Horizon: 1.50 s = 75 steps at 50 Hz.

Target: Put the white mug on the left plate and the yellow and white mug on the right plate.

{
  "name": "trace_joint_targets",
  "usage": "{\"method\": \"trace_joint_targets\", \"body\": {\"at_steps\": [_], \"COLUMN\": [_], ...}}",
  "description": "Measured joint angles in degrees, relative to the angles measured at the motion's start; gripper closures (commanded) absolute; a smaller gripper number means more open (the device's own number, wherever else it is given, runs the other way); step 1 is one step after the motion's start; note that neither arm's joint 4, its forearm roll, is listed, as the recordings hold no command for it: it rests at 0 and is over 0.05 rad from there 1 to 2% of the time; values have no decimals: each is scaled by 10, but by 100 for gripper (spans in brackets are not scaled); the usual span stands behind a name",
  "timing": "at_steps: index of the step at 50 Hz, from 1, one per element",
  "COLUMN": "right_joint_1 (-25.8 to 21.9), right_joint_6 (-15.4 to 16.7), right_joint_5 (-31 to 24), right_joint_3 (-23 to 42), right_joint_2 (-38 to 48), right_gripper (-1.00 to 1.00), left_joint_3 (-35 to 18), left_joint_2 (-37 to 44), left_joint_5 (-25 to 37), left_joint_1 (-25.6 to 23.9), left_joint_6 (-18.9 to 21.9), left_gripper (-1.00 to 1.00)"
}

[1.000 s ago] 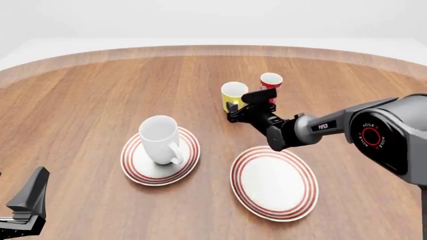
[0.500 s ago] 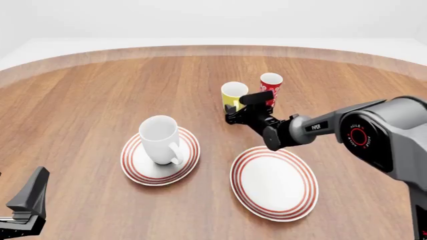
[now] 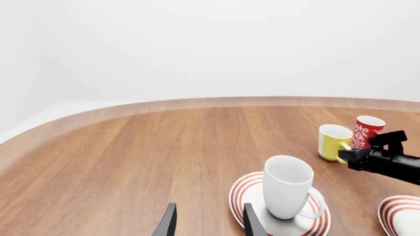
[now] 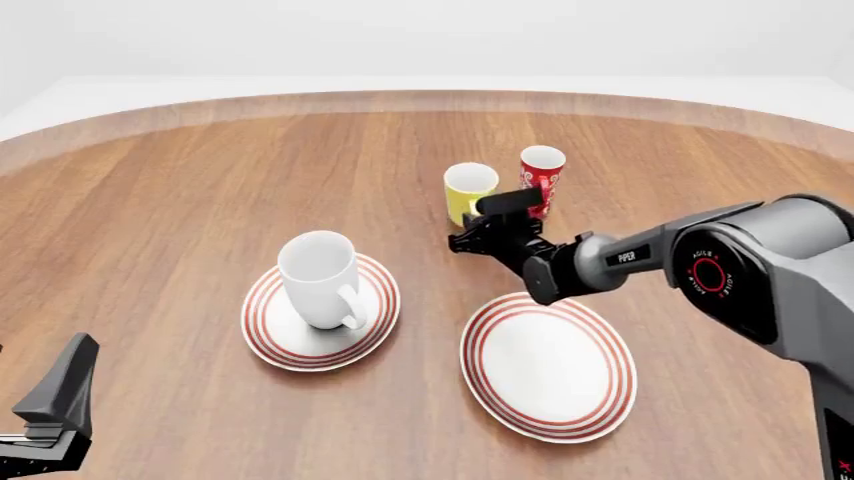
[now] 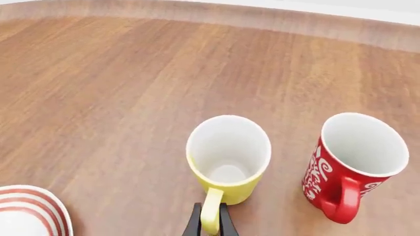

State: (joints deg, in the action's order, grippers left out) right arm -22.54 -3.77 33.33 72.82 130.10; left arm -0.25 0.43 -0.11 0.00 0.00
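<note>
Nearest the camera in the front view, the left gripper (image 4: 54,415) sits low at the table's (image 4: 200,200) near left corner, away from everything; in its own wrist view its two fingers (image 3: 169,223) stand apart with nothing between them.

Just beyond, the white mug (image 4: 320,280) stands upright on the left plate (image 4: 274,335), its handle turned toward the near right. Beside it to the right lies the right plate (image 4: 550,365), bare, with its red rings showing all round.

Past the right plate, the right arm reaches in from the right, and the right gripper (image 4: 481,225) sits at the near side of the yellow mug (image 4: 469,190). In the right wrist view the two dark fingertips (image 5: 194,223) flank the mug's yellow handle right at the picture's lower edge, close against it on both sides; they look closed on the handle, though so little of them shows that I cannot be sure of contact. The yellow mug stands upright on the wood, its white inside open to view, beyond the right plate and off it.

Farthest, just right of the yellow mug and apart from it, stands the red cup (image 4: 541,178), upright.
</note>
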Motion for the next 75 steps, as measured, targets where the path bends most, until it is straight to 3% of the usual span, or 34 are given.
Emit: {"method": "trace_joint_targets", "body": {"at_steps": [34,75], "right_joint_1": [-30,-63], "right_joint_6": [41,55], "right_joint_5": [47,113], "right_joint_3": [-132,-352], "right_joint_2": [-134,-338], "right_gripper": [100,100], "left_joint_3": [0,0], "left_joint_2": [0,0], "left_joint_5": [0,0], "left_joint_1": [0,0], "left_joint_6": [0,0], "left_gripper": [-100,-100]}}
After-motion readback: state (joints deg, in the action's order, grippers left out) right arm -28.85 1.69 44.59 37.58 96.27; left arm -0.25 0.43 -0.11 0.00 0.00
